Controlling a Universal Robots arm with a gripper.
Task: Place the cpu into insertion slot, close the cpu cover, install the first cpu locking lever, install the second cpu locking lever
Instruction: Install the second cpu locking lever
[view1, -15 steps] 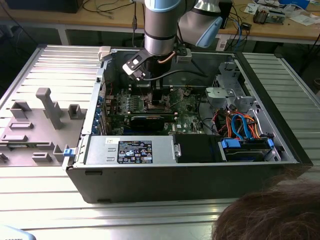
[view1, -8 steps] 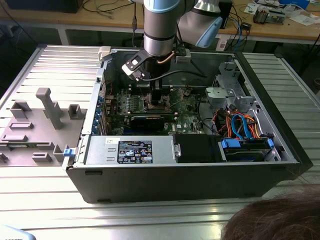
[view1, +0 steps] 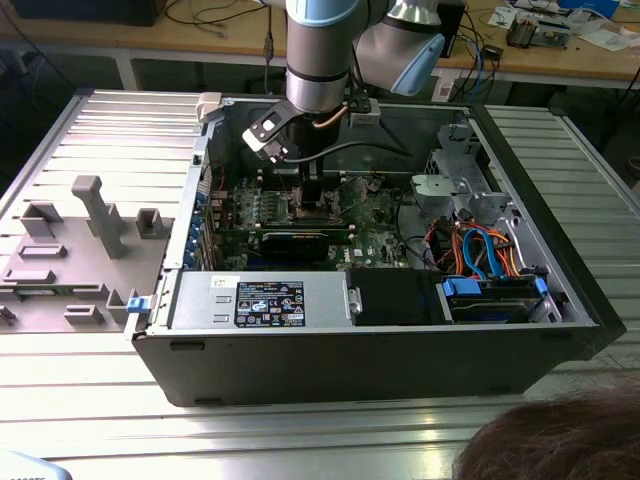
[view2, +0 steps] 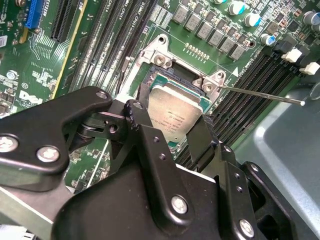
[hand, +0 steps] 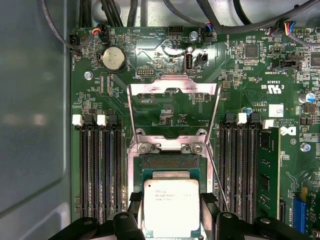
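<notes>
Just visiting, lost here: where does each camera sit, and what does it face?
Exterior view: off the arm, looking down into the computer case; arm and tool reach in.
First wrist view: on the arm, squarely facing the open cpu cover; tool fingertips.
Second wrist view: on the arm, slanting across the insertion slot; tool linkage.
Both wrist views share the cpu in the tool.

Coin battery (hand: 113, 59) on green board (hand: 250, 80); orange cables (view1: 478, 243) inside black case (view1: 350, 352)
</notes>
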